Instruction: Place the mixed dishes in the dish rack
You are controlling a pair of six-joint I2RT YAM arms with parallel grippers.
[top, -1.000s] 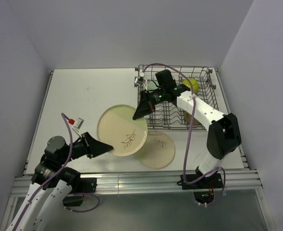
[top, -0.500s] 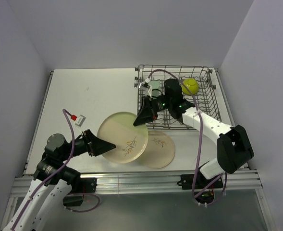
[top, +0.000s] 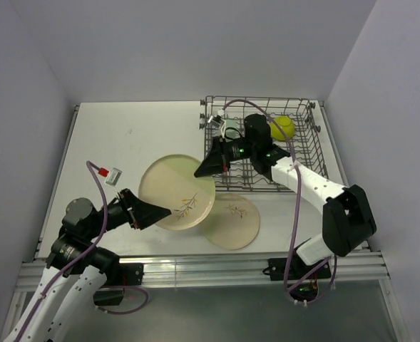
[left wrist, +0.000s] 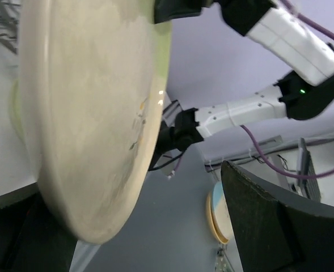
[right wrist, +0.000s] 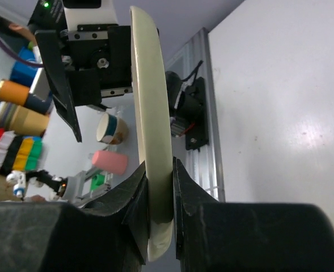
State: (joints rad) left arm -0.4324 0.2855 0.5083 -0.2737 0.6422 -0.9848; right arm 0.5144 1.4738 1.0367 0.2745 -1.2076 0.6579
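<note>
On the white table, a red-and-white tag on the left arm's cable is too small to read. The left pincer gapes open around the near rim of a tilted cream plate; the right pincer clamps its far rim. A second plate lies flat just beside. The dish rack, far right, holds a mint cup and a lime bowl.

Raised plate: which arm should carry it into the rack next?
Right. The right fingers pinch the plate rim, close beside the dish rack; the left fingers stand wide open.
</note>
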